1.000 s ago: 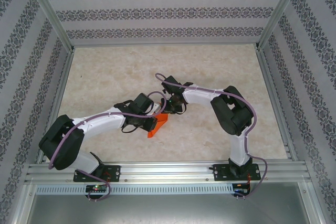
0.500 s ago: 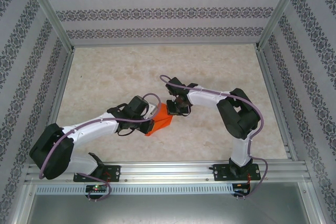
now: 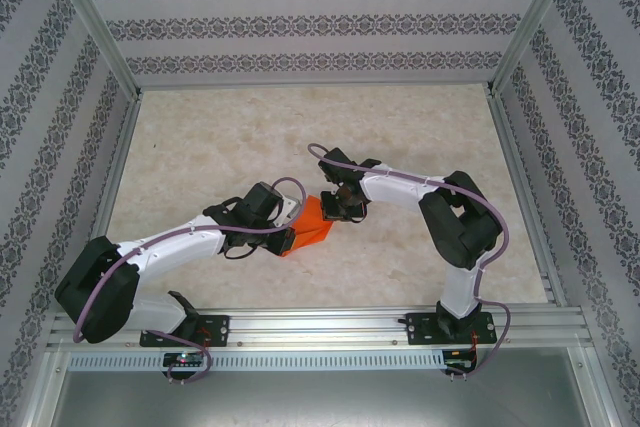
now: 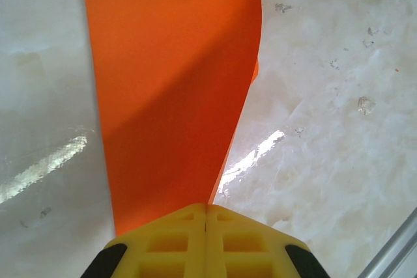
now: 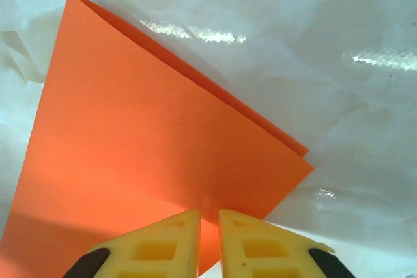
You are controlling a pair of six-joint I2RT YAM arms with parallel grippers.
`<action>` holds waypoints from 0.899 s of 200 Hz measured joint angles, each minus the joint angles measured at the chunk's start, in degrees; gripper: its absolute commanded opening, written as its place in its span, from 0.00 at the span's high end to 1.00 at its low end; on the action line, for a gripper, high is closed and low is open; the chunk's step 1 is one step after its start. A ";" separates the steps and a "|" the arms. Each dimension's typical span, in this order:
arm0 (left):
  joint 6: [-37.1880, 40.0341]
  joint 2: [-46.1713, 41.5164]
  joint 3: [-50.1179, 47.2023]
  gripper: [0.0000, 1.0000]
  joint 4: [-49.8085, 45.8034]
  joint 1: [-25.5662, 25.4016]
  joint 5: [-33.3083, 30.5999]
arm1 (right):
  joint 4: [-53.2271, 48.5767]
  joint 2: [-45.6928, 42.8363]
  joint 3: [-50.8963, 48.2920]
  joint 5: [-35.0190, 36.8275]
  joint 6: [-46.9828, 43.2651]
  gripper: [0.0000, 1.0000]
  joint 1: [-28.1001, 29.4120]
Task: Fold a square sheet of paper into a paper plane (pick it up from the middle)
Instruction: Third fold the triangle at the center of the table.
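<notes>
Left hand (image 4: pixel 206 208) is clamped shut on one edge of the square sheet of paper (image 4: pixel 163 83). Right hand (image 5: pixel 208 216) is slightly open at the opposite edge. The sheet, folded double, spans between them at mid worktop (image 3: pixel 400 127), long axis hand to hand, both equally near.

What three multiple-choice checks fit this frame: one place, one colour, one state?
1. Where is the orange paper? A between the left tool and right tool; B far left corner; C near edge.
2. What colour are the tools' fingers? A blue; B yellow; C red.
3. The paper is: A crumpled; B one flat layer; C folded over, doubled.
Answers: 1 A, both tools are at its opposite ends. 2 B, they are yellow in both wrist views. 3 C, two layered edges show in the right wrist view.
</notes>
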 measured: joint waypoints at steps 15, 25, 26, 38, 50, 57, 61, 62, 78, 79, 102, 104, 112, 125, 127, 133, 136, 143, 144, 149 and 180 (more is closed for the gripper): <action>-0.48 -0.33 -0.37 0.97 0.59 0.00 0.59 | -0.07 -0.11 0.00 0.00 0.00 0.83 0.00; -0.70 -0.70 -0.85 0.96 1.07 0.00 0.76 | -0.13 -0.15 0.00 0.00 0.00 0.83 0.00; -0.74 -0.76 -0.94 0.96 1.14 0.00 0.79 | -0.15 -0.15 0.00 0.00 0.00 0.83 0.00; -0.98 -1.20 -1.51 0.96 1.57 0.00 1.09 | -0.33 -0.33 -0.02 -0.02 0.00 0.83 0.00; -1.11 -1.46 -1.73 0.96 1.57 0.00 1.42 | -0.39 -0.72 -0.11 0.00 0.02 0.82 0.00; -1.20 -1.57 -1.75 0.96 1.57 0.00 1.42 | -0.57 -0.98 -0.13 0.00 0.02 0.82 0.00; -1.20 -1.66 -1.75 0.97 1.57 0.00 1.40 | -0.63 -1.09 -0.13 0.00 0.00 0.82 0.00; -1.20 -1.68 -1.75 0.96 1.57 0.00 1.40 | -0.63 -1.11 -0.13 0.00 0.02 0.82 -0.02; -1.20 -2.10 -1.75 0.97 1.55 0.00 1.07 | -0.76 -1.38 -0.13 -0.02 0.00 0.82 -0.24; -1.20 -2.12 -1.75 0.96 1.55 0.00 1.03 | -0.79 -1.38 -0.13 -0.02 0.02 0.82 -0.26; -1.20 -2.38 -1.75 0.96 1.55 0.00 0.70 | -1.11 -1.38 -0.09 0.00 0.04 0.82 -0.37; -1.20 -2.36 -1.75 0.96 1.55 0.00 0.70 | -1.11 -1.38 -0.09 0.00 0.04 0.82 -0.37; -1.20 -2.25 -1.75 0.97 1.55 0.00 0.72 | -1.14 -1.38 -0.09 0.00 0.17 0.81 -0.35; -1.31 -1.73 -1.75 0.97 1.62 0.00 0.76 | -1.14 -1.40 -0.09 0.00 0.24 0.81 -0.35; -1.36 -1.66 -1.75 0.96 1.60 0.00 0.76 | -1.14 -1.42 -0.09 0.00 0.24 0.81 -0.35; -1.51 -1.31 -1.75 0.96 1.62 0.00 0.81 | -1.14 -1.49 -0.09 0.00 0.24 0.81 -0.35; -1.66 -1.09 -1.75 0.97 1.64 0.00 0.81 | -1.14 -1.51 -0.09 0.00 0.24 0.81 -0.35; -1.77 -0.74 -1.75 0.97 1.64 0.00 0.81 | -1.11 -1.62 -0.09 0.00 0.24 0.81 -0.35; -1.79 -0.72 -1.75 0.96 1.64 0.00 0.81 | -1.11 -1.66 -0.09 0.00 0.24 0.81 -0.35; -1.88 -0.57 -1.75 0.96 1.64 0.00 0.81 | -1.14 -1.75 -0.09 0.00 0.24 0.81 -0.37; -2.14 -0.50 -1.75 0.97 1.66 0.00 0.76 | -1.11 -2.73 -0.09 0.00 0.22 0.80 -0.37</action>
